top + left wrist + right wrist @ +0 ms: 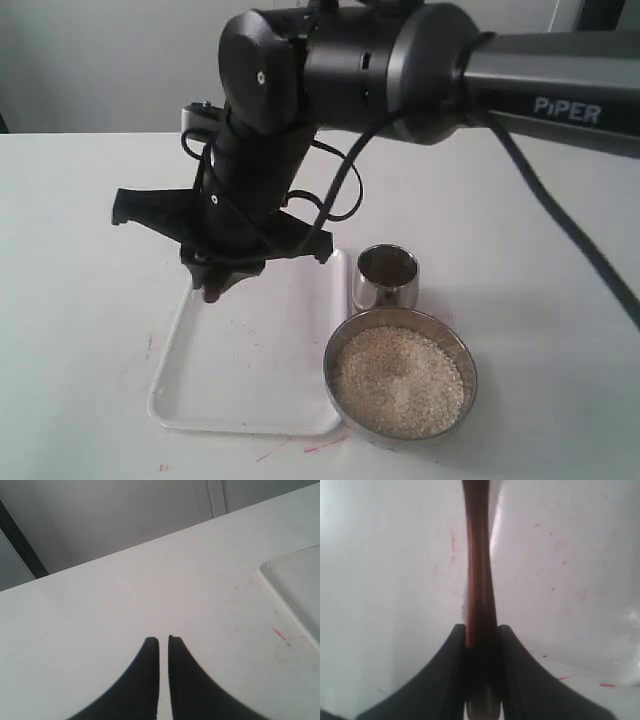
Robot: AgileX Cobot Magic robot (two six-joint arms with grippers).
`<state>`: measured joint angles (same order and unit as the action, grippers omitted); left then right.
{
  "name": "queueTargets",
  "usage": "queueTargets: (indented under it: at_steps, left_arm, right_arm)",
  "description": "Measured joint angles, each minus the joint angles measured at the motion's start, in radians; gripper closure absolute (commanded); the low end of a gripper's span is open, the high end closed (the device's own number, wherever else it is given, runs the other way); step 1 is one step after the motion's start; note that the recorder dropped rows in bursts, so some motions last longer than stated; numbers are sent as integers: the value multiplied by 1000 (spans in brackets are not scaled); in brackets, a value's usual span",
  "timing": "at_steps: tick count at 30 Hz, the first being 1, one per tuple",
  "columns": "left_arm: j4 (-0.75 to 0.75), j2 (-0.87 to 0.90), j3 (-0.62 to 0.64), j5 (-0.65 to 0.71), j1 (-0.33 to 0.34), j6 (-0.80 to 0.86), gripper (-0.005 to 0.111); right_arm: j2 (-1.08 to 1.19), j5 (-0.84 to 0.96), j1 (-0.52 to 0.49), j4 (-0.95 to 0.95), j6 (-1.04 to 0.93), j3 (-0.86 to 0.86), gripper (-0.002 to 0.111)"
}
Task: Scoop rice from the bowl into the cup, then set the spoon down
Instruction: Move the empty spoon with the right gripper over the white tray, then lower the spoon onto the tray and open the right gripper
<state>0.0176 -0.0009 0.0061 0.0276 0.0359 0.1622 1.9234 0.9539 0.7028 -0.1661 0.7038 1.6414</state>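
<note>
My right gripper point(481, 627) is shut on the spoon point(479, 570); its dark reddish-brown handle runs out from between the fingers, and its oval end is out of frame. In the exterior view this gripper point(210, 288) reaches across to the far left corner of the white tray point(250, 375), with its body hiding the spoon. The wide steel bowl point(328, 375), near the front, is filled with rice point(398, 382). Just behind it stands the small steel cup point(385, 280). My left gripper point(163, 639) is slightly open and empty above bare table, and it does not show in the exterior view.
The white tray lies left of the bowl and the cup, and its corner point(300, 585) shows in the left wrist view. Faint red marks dot the white table point(80, 330). The right arm point(540, 80) stretches in from the upper right, with a cable hanging below it.
</note>
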Motion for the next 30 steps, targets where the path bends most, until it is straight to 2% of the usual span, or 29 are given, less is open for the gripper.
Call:
queueTargets:
  at_steps: [3, 5, 12, 30]
  left_arm:
    - [0, 0, 0, 0, 0, 0, 92]
    - [0, 0, 0, 0, 0, 0, 92]
    - [0, 0, 0, 0, 0, 0, 92]
    - [0, 0, 0, 0, 0, 0, 92]
  right_arm:
    - [40, 65, 24, 213, 163, 0, 108]
    - [70, 83, 36, 268, 202, 0, 108]
    - [183, 87, 63, 241, 213, 0, 108]
    - [187, 71, 63, 262, 201, 0, 108]
